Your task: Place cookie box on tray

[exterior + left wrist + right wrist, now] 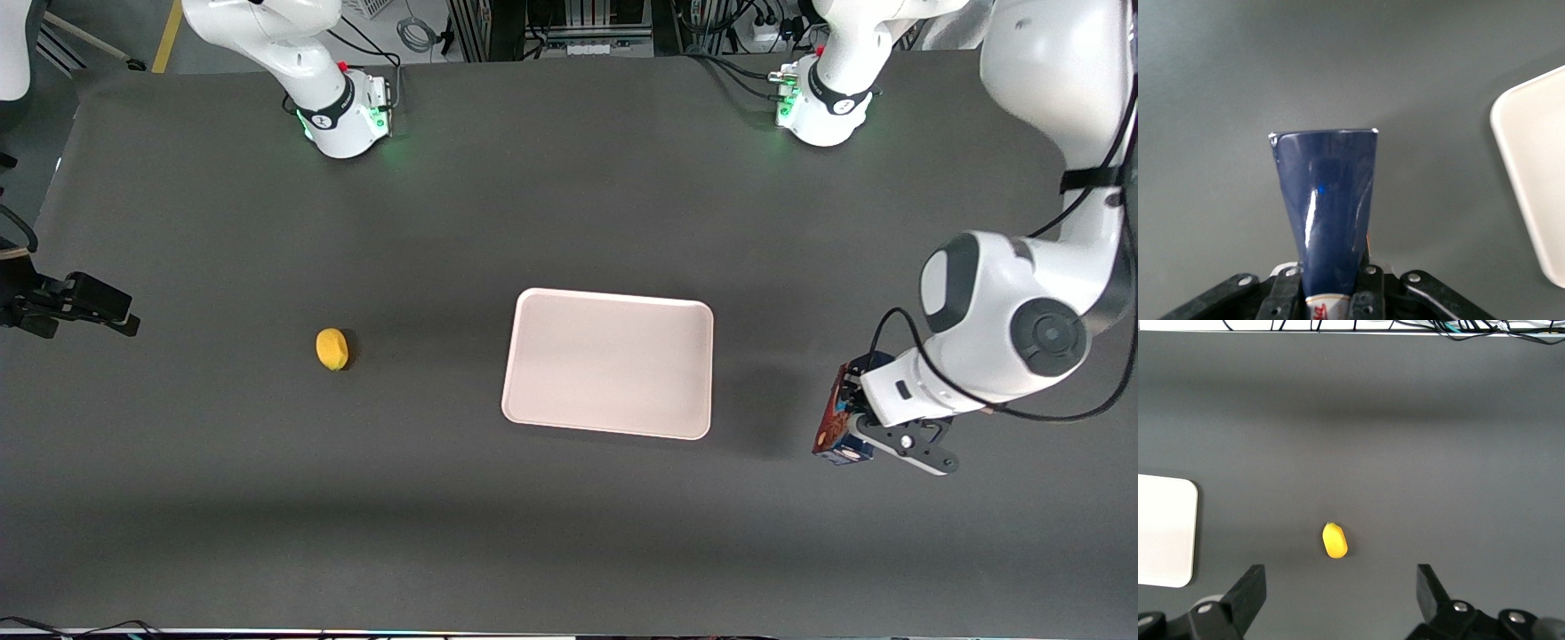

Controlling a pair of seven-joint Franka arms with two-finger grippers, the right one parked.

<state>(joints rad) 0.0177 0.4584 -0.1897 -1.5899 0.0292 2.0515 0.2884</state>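
Observation:
The dark navy cookie box [836, 420] hangs above the table toward the working arm's end, held by my left gripper [861, 425], which is shut on it. In the left wrist view the box [1328, 213] sticks out lengthwise from between the black fingers [1368, 287], its end edge away from the camera. The pale pinkish-white tray [609, 363] lies flat mid-table with nothing on it, apart from the box and gripper; two rounded corners of the tray [1535, 167] show in the wrist view.
A small yellow lump [332, 348] sits on the dark table toward the parked arm's end, also seen as the yellow lump [1334, 541] in the right wrist view. The two arm bases [342, 111] stand along the table edge farthest from the front camera.

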